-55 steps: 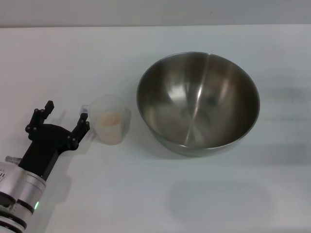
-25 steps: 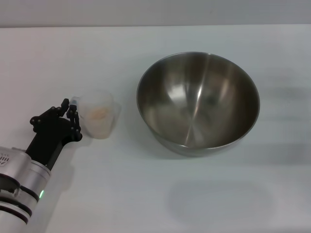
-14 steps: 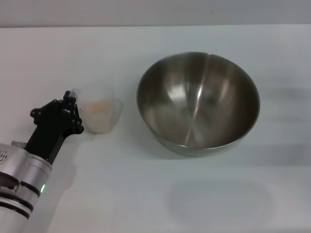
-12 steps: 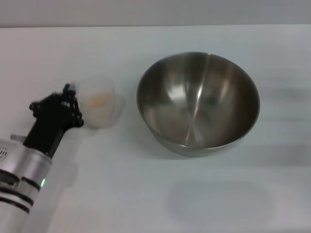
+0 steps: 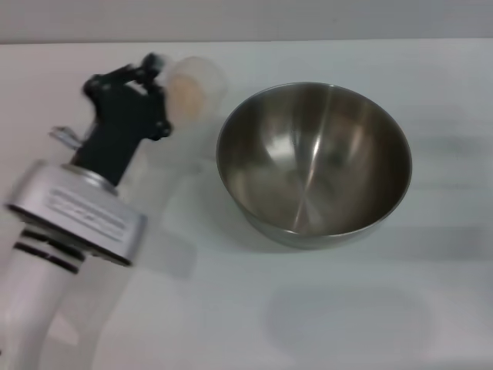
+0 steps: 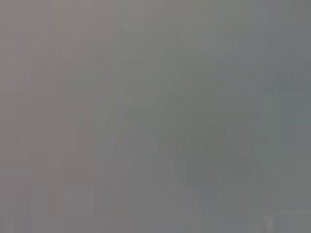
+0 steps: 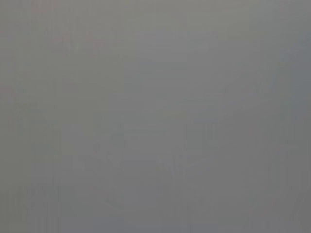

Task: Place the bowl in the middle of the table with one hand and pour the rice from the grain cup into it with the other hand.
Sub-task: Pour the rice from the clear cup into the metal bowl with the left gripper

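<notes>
Holding the grain cup (image 5: 194,89) by its side handle, your left gripper (image 5: 151,77) is carrying it raised off the table (image 5: 347,324), up beside the far-left part of the bowl (image 5: 313,163) rim; the fingers are pinched close together on the handle, with the cup body sticking out toward the bowl. That side hold is leaving the cup's mouth free, so you are probably setting up a wrist roll that would tip the rice (image 5: 185,91), showing as a pale beige patch inside the cup, over the rim. The bowl is sitting upright around the middle of the table, its inside looking empty, so the placing half of the job seems done and the pour not yet begun. You are working with good room: bare white surface is lying all round the bowl, and the wide mouth is giving a forgiving target. The cup looks just short of the bowl's thin rim, though its height above it is hard to judge. Your right gripper is not showing anywhere, and both wrist views are giving nothing but grey.
</notes>
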{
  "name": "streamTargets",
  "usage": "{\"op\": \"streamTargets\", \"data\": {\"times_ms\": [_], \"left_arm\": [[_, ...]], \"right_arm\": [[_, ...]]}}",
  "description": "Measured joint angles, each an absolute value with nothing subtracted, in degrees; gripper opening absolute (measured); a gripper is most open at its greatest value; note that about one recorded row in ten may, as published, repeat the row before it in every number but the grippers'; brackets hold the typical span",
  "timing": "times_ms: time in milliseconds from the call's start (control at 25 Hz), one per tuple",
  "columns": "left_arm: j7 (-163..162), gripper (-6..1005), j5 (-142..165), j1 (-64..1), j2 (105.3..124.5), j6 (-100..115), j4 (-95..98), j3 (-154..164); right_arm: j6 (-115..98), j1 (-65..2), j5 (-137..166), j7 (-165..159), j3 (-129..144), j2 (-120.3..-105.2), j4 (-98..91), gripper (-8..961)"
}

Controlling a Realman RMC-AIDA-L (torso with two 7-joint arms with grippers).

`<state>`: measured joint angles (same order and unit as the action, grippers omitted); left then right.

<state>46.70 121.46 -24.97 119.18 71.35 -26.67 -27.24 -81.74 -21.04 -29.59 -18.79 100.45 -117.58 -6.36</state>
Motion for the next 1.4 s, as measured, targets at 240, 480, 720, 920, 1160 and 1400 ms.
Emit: {"op": "streamTargets", "data": {"times_ms": [240,480,720,920,1160,1400], "left_arm": [[67.5,20,127.7,-27.8,119.18,72.1,-26.5,-24.9],[77.7,20,134.7,-28.5,119.18,72.1,-27.2,-24.9],[92.0,20,139.9,-28.4,119.18,70.1,-28.3,-24.0],[99.3,21,139.9,-28.4,119.18,69.6,-28.4,-22.6],[106.1,21,140.0,-28.3,119.18,69.5,-28.7,-21.3],[112.8,21,140.0,-28.1,119.18,70.0,-29.0,-19.8]], "right_arm": [[-81.7,-21.3,-29.4,-18.6,100.5,-117.45,-7.1,436],[-81.7,-21.7,-29.3,-18.5,100.4,-117.33,-7.2,436],[-81.8,-21.8,-29.2,-18.5,100.5,-117.25,-7.2,437],[-81.8,-21.8,-29.1,-18.5,100.4,-117.24,-7.2,437],[-81.8,-21.8,-29.1,-18.5,100.5,-117.24,-7.2,437],[-81.8,-21.8,-29.1,-18.5,100.5,-117.24,-7.2,438]]}}
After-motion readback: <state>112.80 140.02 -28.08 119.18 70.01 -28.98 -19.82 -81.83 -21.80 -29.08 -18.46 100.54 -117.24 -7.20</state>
